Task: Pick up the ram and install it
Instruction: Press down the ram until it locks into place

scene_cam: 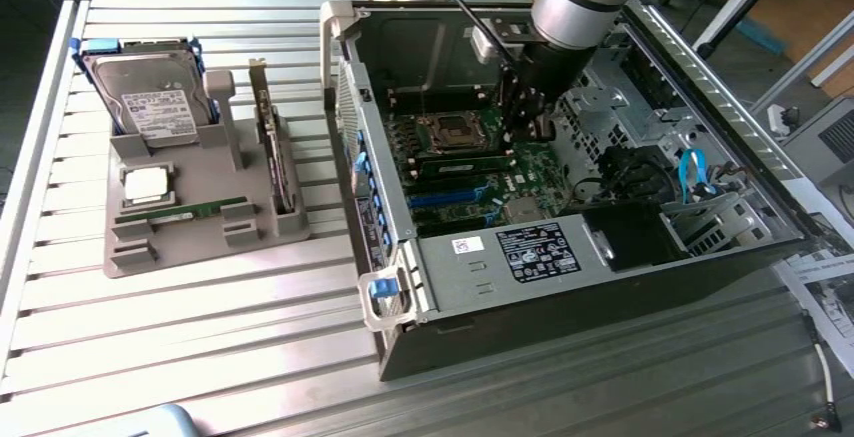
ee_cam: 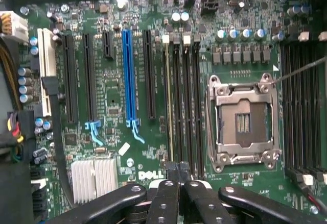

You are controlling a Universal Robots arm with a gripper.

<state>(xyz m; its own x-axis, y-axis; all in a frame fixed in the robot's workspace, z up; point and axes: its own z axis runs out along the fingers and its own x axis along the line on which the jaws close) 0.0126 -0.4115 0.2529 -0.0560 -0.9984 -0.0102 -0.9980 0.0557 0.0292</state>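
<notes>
- On the left of the slatted metal table (scene_cam: 200,317), a grey holder tray (scene_cam: 200,227) carries parts; along its near edge lies a ram (scene_cam: 180,213), a slim green stick resting flat in its slot.
- Just behind that stick on the tray sits a square silver CPU chip (scene_cam: 144,185), and to the exterior view's right of it an expansion card (scene_cam: 278,162) stands upright on edge.
- At the far end of the tray leans a hard drive (scene_cam: 158,107) in a blue frame.
- To the exterior view's right of the tray lies the open computer case (scene_cam: 561,257), its motherboard (ee_cam: 117,96) exposed.
- In the wrist view, a second ram (ee_cam: 169,101) stands seated edge-on in the slot nearest the long expansion slots, beside three bare black memory slots (ee_cam: 190,101).
- Beyond those slots is the open CPU socket (ee_cam: 242,119) with its metal frame.
- The gripper (ee_cam: 178,175) hangs inside the case over the memory slots, its black fingers (ee_cam: 164,198) pressed together with nothing between them, the tips close above the end of the seated stick.
- The arm (scene_cam: 581,2) drops into the case from the far side.
</notes>
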